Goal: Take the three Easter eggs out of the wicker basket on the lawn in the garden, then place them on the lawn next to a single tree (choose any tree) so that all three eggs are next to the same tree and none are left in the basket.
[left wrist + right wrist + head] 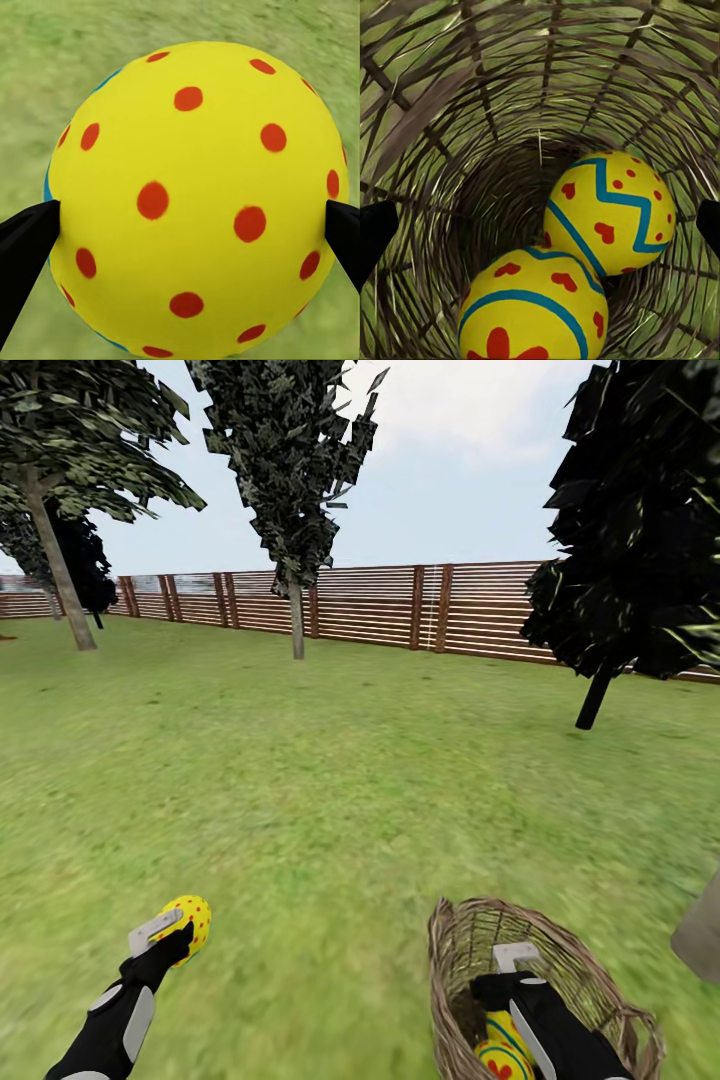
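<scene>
one egg (191,202) is pinched by the left gripper (172,932); the right gripper (540,225) is spread inside the wicker basket (590,970) — closing on an egg (611,214) is called for next.

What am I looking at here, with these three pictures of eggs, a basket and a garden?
These are computer-simulated pictures from a two-armed robot steered by a person. The big picture comes from a camera on its head, looking over a lawn with trees and a wooden fence. The other two come from cameras near each arm's gripper, its two-fingered hand. The left gripper holds a yellow egg with red dots above the grass; its black fingertips press on both sides. The right gripper reaches down into a wicker basket standing on the lawn. Its camera looks into the basket, where two more painted eggs lie at the bottom, not yet gripped.
</scene>
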Robot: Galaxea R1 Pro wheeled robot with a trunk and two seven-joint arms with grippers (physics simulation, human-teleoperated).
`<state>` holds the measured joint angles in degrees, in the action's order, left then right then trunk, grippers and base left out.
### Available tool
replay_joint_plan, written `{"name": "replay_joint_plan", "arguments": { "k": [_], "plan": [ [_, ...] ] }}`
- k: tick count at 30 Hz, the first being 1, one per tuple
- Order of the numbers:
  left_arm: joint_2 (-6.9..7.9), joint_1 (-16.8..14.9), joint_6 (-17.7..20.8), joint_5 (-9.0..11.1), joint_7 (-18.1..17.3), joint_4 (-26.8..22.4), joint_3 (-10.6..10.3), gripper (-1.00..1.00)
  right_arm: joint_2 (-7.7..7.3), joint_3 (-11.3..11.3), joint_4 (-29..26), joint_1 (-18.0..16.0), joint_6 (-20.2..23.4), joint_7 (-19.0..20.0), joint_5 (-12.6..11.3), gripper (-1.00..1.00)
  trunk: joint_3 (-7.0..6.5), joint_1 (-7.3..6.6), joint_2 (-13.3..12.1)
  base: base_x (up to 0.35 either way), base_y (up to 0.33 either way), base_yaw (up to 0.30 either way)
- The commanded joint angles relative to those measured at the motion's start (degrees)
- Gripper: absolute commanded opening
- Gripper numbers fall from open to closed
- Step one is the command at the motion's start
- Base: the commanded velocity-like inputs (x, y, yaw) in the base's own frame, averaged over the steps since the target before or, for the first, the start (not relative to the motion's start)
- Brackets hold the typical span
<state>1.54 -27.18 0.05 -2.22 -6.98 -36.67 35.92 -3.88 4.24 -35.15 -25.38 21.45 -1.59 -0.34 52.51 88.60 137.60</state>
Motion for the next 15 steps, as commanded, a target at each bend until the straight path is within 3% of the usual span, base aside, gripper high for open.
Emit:
{"name": "replay_joint_plan", "arguments": {
  "k": [1,6,15],
  "plan": [
    [-0.09,-0.06,-0.03,-0.24,-0.49,0.00,0.36,-1.00,-0.07,0.33,-0.10,0.00,0.35,-0.17,-0.02,1.00,0.06,0.00,0.02,0.050,0.000,0.000],
    [-0.13,-0.06,0.01,-0.24,-0.45,0.01,0.31,-1.00,-0.07,0.33,-0.10,-0.02,0.35,-0.17,-0.04,1.00,0.06,0.00,0.02,0.010,0.000,0.000],
    [-0.13,-0.06,0.12,-0.24,-0.14,0.02,0.38,-1.00,-0.07,0.33,-0.10,-0.02,0.35,-0.17,-0.02,1.00,1.67,1.98,3.63,0.000,0.000,0.000]
  ]
}}
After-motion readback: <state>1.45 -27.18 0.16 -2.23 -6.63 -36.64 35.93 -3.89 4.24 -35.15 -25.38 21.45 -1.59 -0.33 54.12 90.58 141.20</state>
